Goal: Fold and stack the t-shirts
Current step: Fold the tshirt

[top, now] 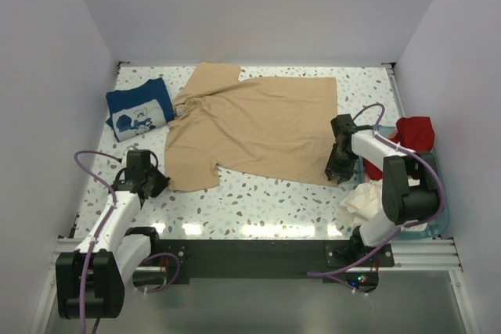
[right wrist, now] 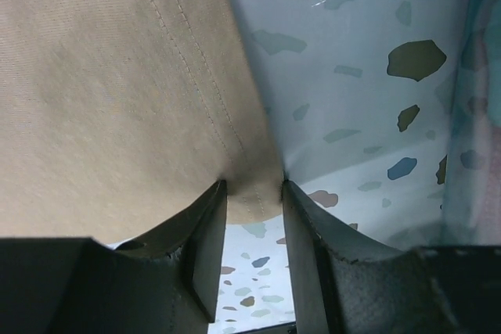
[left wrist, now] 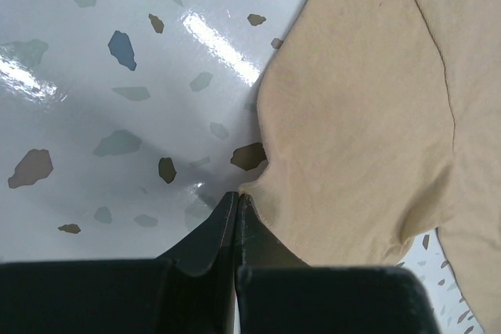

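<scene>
Soft tan tee [top: 258, 127], glossy speckled tbl [top: 274, 201]

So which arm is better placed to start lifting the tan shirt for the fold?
Left. The left end effector looks shut on the near-left edge of the tan t-shirt. The right end effector straddles the near-right hem with its jaws apart, so it must close first.

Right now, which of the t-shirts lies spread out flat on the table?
The tan-beige t-shirt in the middle. The navy t-shirt is folded at the far left, and the red t-shirt and the cream t-shirt lie bunched at the right edge.
</scene>
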{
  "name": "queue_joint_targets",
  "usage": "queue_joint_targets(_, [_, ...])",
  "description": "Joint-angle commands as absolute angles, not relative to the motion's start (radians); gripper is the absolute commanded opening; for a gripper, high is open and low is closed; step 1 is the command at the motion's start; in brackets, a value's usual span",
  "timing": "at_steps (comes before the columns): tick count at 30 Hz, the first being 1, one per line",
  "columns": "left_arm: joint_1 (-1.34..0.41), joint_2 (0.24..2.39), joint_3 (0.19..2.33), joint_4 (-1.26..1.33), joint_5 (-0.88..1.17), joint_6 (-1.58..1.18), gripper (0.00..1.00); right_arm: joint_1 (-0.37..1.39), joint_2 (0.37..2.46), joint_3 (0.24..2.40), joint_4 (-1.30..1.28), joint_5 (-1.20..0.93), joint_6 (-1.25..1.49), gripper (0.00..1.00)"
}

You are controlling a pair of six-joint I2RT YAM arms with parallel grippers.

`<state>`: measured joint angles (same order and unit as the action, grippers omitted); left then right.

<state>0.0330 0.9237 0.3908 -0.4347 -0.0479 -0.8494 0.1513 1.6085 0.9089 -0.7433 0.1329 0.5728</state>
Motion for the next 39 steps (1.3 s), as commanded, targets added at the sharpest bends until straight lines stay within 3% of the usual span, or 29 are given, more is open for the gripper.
queue_joint_targets(1, [0.044,0.92,0.436,-0.413,-0.038,-0.839,0.0,0.146,1.594,0.868,-0.733,0.181,0.607,0.38])
queue_joint_targets(19, [0.052,0.844,0.538,-0.543,-0.095,-0.827,0.0,0.155,1.553,0.867,-0.814,0.022,0.563,0.0])
queue_joint_targets(39, [0.052,0.549,0.736,-1.032,-0.163,-0.884,0.0,0.239,1.5,0.876,-1.048,0.061,0.594,0.0])
